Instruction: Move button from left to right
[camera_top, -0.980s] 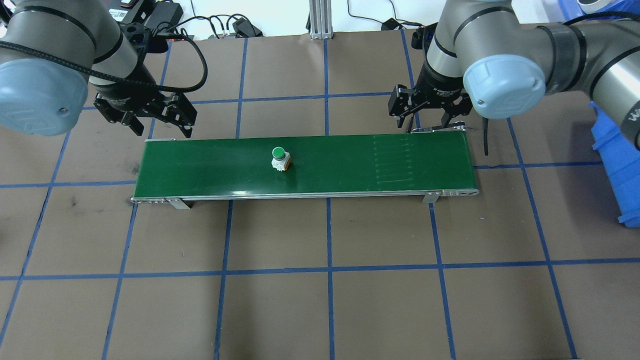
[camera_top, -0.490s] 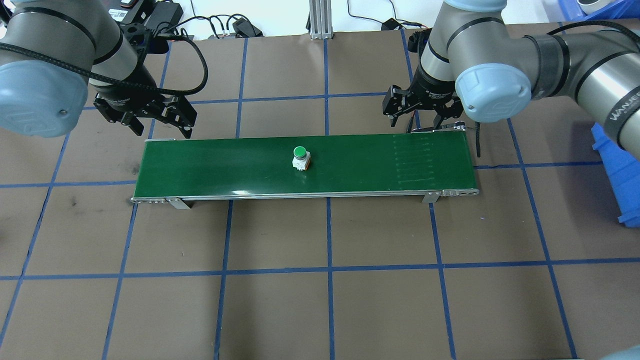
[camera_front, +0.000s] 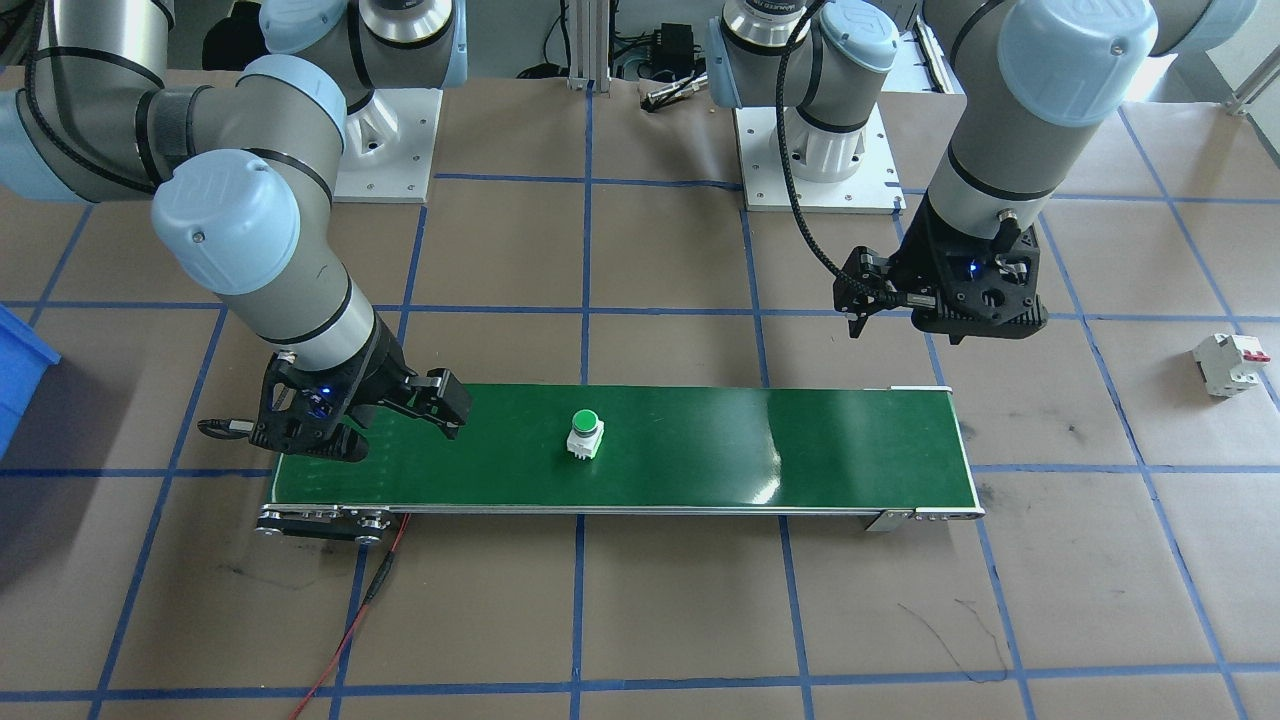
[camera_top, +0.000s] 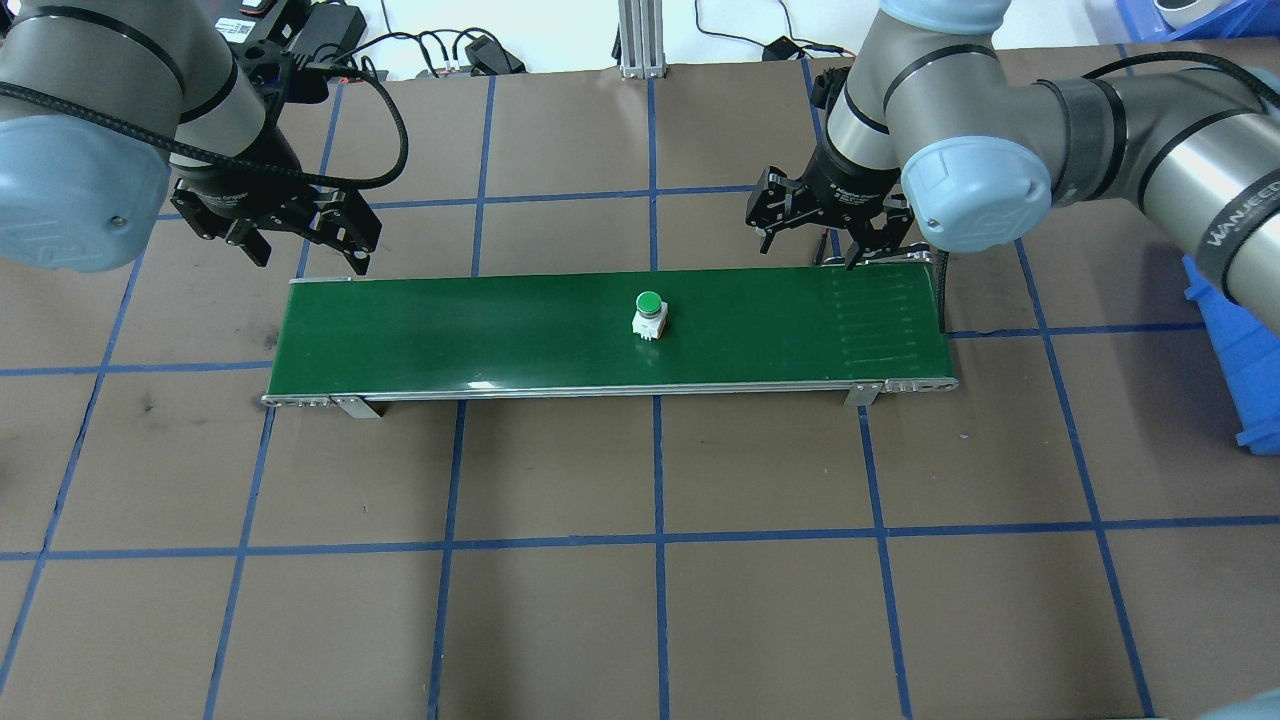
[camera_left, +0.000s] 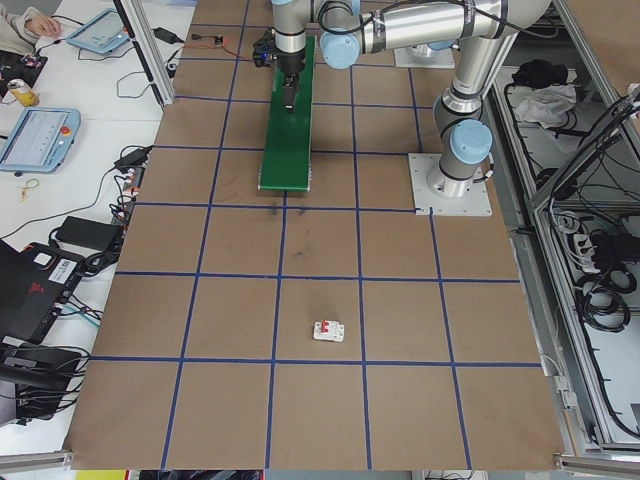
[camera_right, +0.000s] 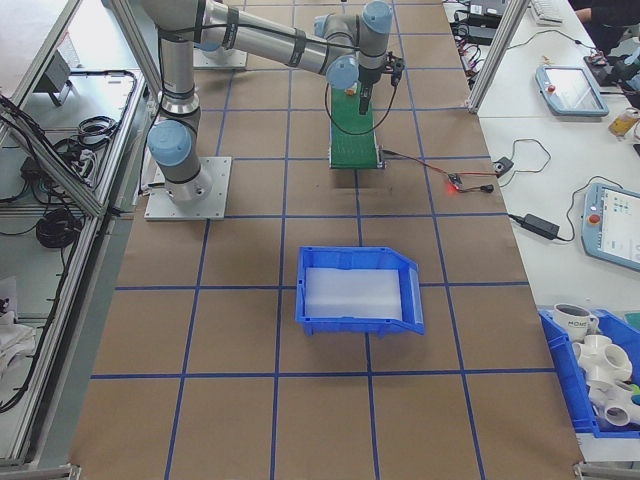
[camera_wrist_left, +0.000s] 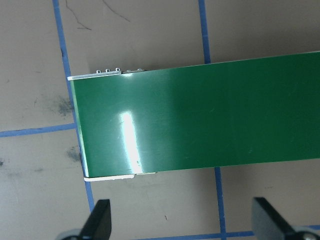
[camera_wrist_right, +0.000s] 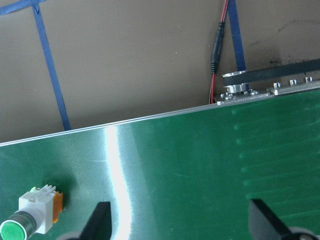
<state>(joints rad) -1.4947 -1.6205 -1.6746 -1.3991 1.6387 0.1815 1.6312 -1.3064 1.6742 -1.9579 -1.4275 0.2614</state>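
Button (camera_top: 649, 314) upright mid-way along the green conveyor belt (camera_top: 450, 330), free of both grippers: right gripper (camera_top: 812, 236) spread wide, empty, over the belt's far edge just beyond it; left gripper (camera_top: 305, 247) also spread, empty, well apart.

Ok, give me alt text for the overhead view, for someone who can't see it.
A green-capped button stands upright near the middle of a long green conveyor belt on a brown table with blue grid lines. The left gripper hangs open off the belt's far left corner and the right gripper hangs open at its far edge near the right end; neither touches the button.
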